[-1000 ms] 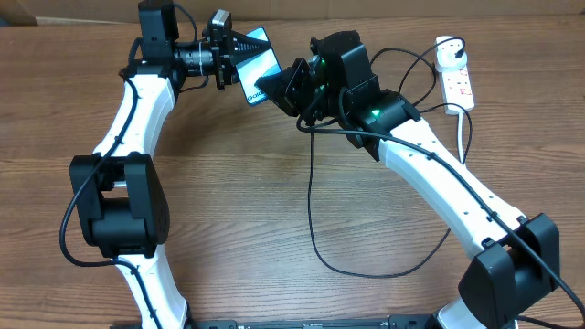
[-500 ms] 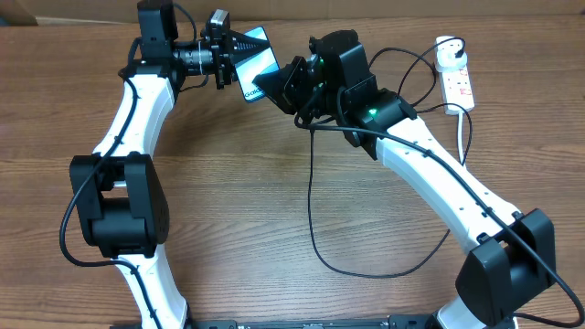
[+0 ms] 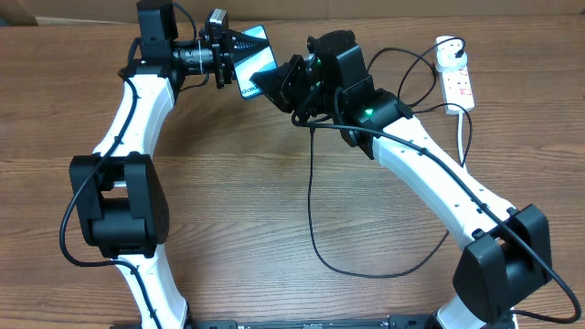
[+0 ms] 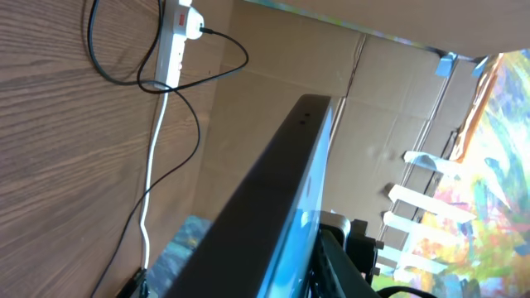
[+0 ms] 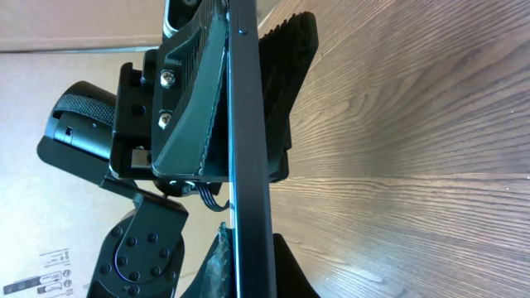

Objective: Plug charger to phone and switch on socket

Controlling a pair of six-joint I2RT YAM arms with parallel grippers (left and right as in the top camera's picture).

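Note:
The phone [image 3: 261, 57] is held up off the table at the back, its lit screen tilted, and shows edge-on in both wrist views [image 4: 273, 207] [image 5: 248, 165]. My left gripper [image 3: 249, 57] is shut on it from the left, its finger pads [image 5: 192, 108] pressed to both faces. My right gripper [image 3: 274, 84] [image 5: 252, 273] is shut on the phone's opposite end. The charger's black cable [image 3: 309, 201] hangs from under my right wrist, loops over the table and runs to the round white adapter [image 3: 447, 45] in the socket [image 3: 460, 84] [image 4: 174, 41]. Its connector tip is hidden.
The socket's white cord [image 4: 153, 157] trails across the wooden table [image 3: 228, 201] toward my right arm. Cardboard walls [image 4: 389, 99] stand behind the table's far edge. The cable loop [image 3: 366, 271] lies between the two arm bases.
The phone and both grippers have hardly moved. My left jaws have narrowed a little on the phone.

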